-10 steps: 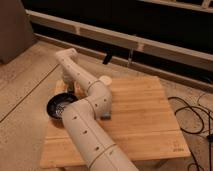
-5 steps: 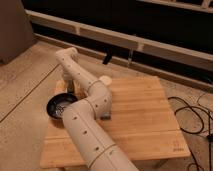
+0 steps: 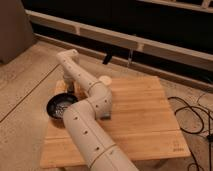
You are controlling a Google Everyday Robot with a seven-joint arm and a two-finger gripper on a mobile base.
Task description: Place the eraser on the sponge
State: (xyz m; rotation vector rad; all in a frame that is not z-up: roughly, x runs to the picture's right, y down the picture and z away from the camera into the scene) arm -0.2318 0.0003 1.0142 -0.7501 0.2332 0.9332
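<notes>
My white arm (image 3: 92, 107) rises from the bottom of the camera view, bends over the wooden table (image 3: 140, 110) and reaches to its far left corner. The gripper (image 3: 68, 87) points down there, just behind a black bowl (image 3: 59, 106). The wrist covers whatever lies under it. A small blue edge of the sponge shows just below the arm's elbow; the eraser is hidden or out of view. A small pale round thing (image 3: 105, 80) lies on the table's back edge, right of the wrist.
Black cables (image 3: 192, 117) trail over the floor right of the table. A low ledge (image 3: 125, 42) runs along the back, with a dark object (image 3: 107, 59) beneath it. Plank floor lies to the left.
</notes>
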